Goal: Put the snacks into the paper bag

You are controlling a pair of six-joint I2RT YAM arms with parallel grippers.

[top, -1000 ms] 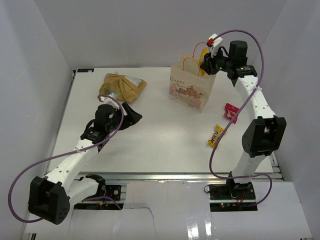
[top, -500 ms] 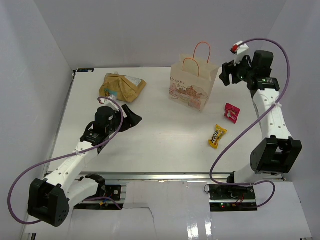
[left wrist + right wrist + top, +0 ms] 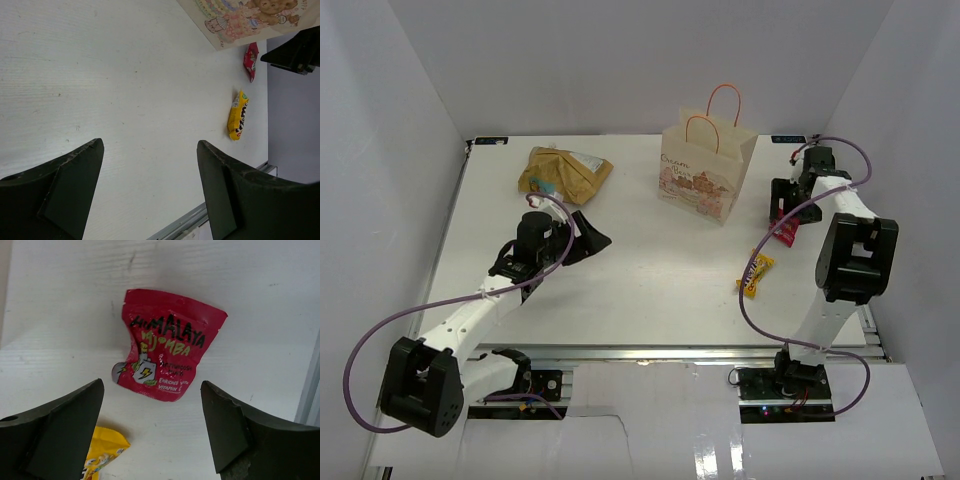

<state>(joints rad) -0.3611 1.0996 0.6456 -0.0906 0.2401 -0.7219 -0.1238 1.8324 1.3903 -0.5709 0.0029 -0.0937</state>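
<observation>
The paper bag (image 3: 705,170) stands upright at the back centre, its bear print also in the left wrist view (image 3: 245,17). The tan-gold bag (image 3: 563,172) lies at the back left. A red-pink packet (image 3: 167,357) lies flat right of the paper bag, and my right gripper (image 3: 151,384) hovers open just above it (image 3: 782,212). One yellow bar (image 3: 754,273) lies nearer, its end in the right wrist view (image 3: 100,452). My left gripper (image 3: 590,238) is open and empty over bare table (image 3: 150,144). Green, purple and the second yellow packet are out of view.
The white table (image 3: 650,280) is walled by white panels on three sides. Its metal front rail (image 3: 670,352) runs along the near edge. The left wrist view shows the red-pink packet (image 3: 251,60), the yellow bar (image 3: 238,116) and my right gripper (image 3: 300,50).
My right gripper has moved from over the paper bag's mouth to the right and down, ending just above the red-pink packet. My left gripper has shifted slightly right.
</observation>
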